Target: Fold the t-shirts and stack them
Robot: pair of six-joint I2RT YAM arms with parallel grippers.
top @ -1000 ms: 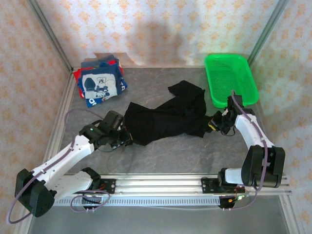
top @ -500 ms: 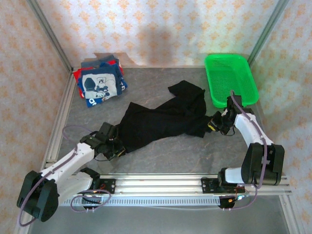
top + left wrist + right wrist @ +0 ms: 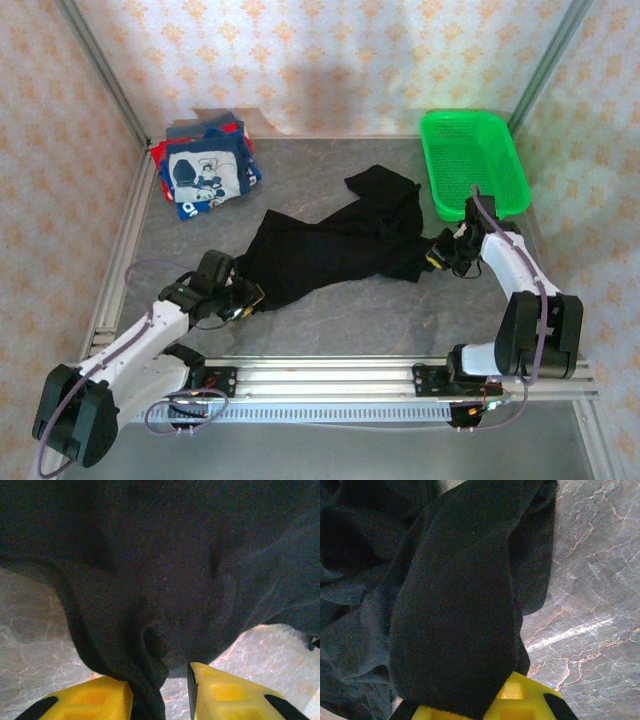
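At the far left corner of the grey marbled stone-look surface (image 3: 380, 310) sits the stack of folded t-shirts (image 3: 205, 170), a navy blue cotton tee with a white cartoon print on top and red and grey cloth showing beneath it.

Toward the near left edge, the left gripper (image 3: 245, 297) lies low on the surface. In its wrist view the left gripper (image 3: 160, 695) has its yellow fingers spread apart, a bunched fold of dark cloth loose between them.

That cloth is the large plain black t-shirt of soft cloth (image 3: 335, 245), which sprawls crumpled and unfolded across the middle of the surface, from the left gripper up toward the far right. It fills the left wrist view (image 3: 165, 555) with loose ridges.

At its right end the right gripper (image 3: 437, 252) meets the hem. In the wrist view a band of the black t-shirt (image 3: 455, 605) runs out over the right gripper (image 3: 485, 705); one yellow finger shows beneath and the cloth hides the other, so we judge it clamped on the fabric.

At the far right corner stands the bright green plastic mesh basket (image 3: 475, 160), apart from the shirt.

We expect the shirt to be light, limp and prone to sagging and slipping. Hems, shoulder seams or corners are the better holds, since a pinch in mid-cloth only gathers wrinkles.
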